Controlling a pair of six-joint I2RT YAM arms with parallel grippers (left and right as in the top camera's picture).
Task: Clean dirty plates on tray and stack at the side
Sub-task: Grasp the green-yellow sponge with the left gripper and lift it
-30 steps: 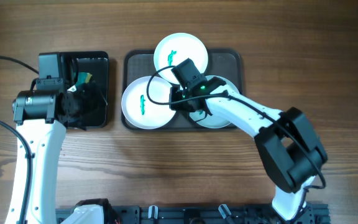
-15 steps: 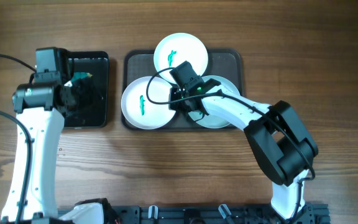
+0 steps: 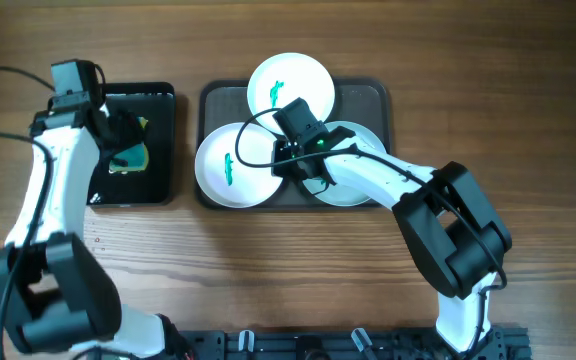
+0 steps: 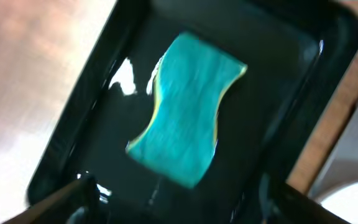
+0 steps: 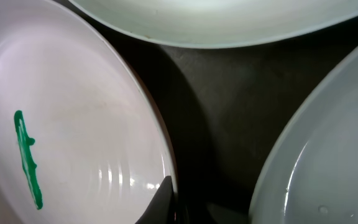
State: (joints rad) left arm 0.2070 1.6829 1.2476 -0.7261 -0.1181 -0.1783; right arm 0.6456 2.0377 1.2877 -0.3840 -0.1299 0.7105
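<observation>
Three plates lie on the dark tray (image 3: 372, 96): a white one (image 3: 290, 85) at the back, a white one (image 3: 226, 168) at the front left, and a pale blue one (image 3: 356, 186) partly under my right arm. Both white plates carry a green smear. My right gripper (image 3: 290, 168) sits at the front-left plate's right rim. In the right wrist view one finger lies on that rim (image 5: 166, 186), and the gripper (image 5: 191, 208) looks closed on it. My left gripper (image 4: 179, 196) is open above a teal sponge (image 4: 185, 112).
The sponge (image 3: 130, 156) lies in a small glossy black tray (image 3: 163, 180) left of the dark tray. Bare wooden table surrounds both trays. The arm bases stand at the front edge.
My left arm has swung toward the far left of the table, uncovering the sponge in the black tray. My right arm shifted slightly, then stayed at the plate rim.
</observation>
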